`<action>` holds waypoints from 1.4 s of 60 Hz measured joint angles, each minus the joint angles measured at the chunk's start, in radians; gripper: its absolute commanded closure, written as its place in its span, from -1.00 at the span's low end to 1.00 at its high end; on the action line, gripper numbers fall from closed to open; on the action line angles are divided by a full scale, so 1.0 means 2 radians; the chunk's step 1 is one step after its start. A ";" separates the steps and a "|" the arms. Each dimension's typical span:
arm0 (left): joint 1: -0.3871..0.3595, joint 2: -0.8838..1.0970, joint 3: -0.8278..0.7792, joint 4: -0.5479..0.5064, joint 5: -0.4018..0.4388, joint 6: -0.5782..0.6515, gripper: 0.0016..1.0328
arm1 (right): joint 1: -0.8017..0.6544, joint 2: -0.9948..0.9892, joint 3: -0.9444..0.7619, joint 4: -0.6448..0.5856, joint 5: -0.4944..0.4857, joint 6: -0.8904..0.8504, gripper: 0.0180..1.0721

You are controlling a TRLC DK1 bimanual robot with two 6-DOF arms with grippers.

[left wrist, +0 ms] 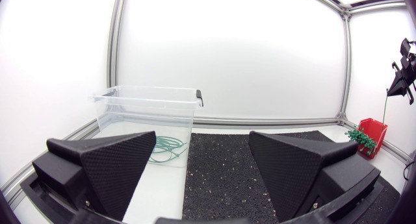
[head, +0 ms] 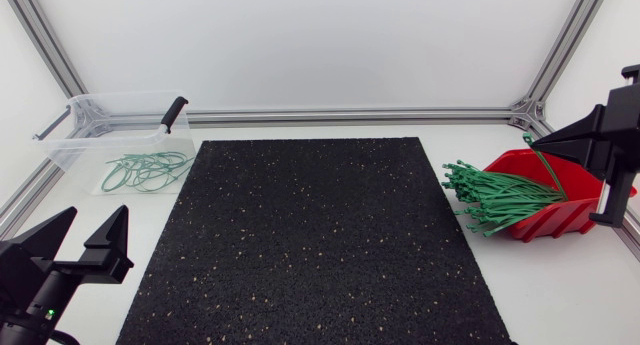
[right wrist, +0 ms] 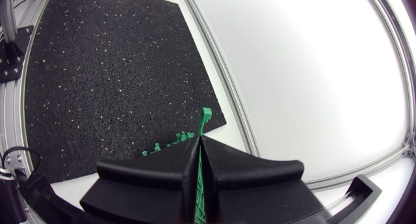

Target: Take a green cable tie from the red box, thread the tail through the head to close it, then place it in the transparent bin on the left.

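while the head view shows the right gripper (head: pixel 540 138) above the red box (head: pixel 560 220), pinching a green cable tie (head: pixel 548 170) (lower end at the box), the left gripper (head: pixel 97 215) is raised near the transparent bin (head: pixel 75 135). left wrist view: jaws spread wide, bin ahead. right wrist view: jaws clamped on the tie.

Black speckled rubber mat (head: pixel 310 240) flat across the middle of the white table (head: pixel 565 285)

Pale table (head: pixel 560 285) with black mat (head: pixel 310 245), transparent bin (head: pixel 75 145), red box (head: pixel 560 221)
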 measured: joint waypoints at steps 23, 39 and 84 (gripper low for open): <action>0.000 0.000 0.000 0.000 0.000 0.000 -0.93 | -0.003 0.010 0.000 0.114 0.014 0.158 0.89; 0.000 0.000 0.000 0.000 0.000 0.000 -0.93 | 0.028 0.018 0.000 0.102 0.045 0.230 0.89; -0.001 0.000 0.000 0.000 0.001 0.000 -0.93 | 0.056 0.075 0.201 -0.150 -0.070 0.454 0.89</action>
